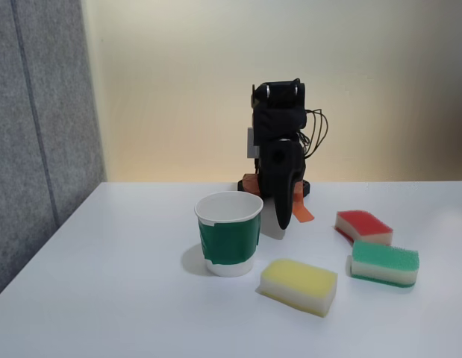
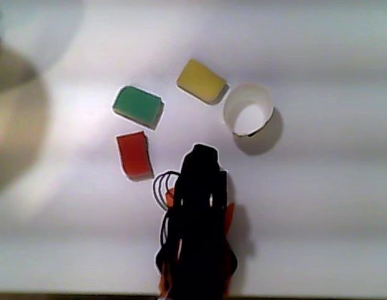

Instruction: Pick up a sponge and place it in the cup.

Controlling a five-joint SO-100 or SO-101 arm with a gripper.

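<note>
The sponge [image 1: 363, 224] with the red top and cream body lies flat on the white table, right of the arm in the fixed view; from above, the sponge [image 2: 135, 155] sits left of the arm. The cup [image 1: 229, 237], white paper with a green band, stands upright and empty in front of the arm; the other view shows the cup [image 2: 232, 107] up and right of the arm. My gripper [image 1: 290, 220] hangs folded down at the arm's base, shut and holding nothing, between cup and sponge. Seen from above, the gripper [image 2: 204, 152] points toward the sponges.
A green-topped sponge [image 1: 385, 262] lies just in front of the red one, and a yellow sponge [image 1: 298, 285] lies near the cup's right. From above, the green sponge [image 2: 138, 106] and yellow sponge [image 2: 201, 80] sit beyond the gripper. A grey partition [image 1: 36, 134] borders the left.
</note>
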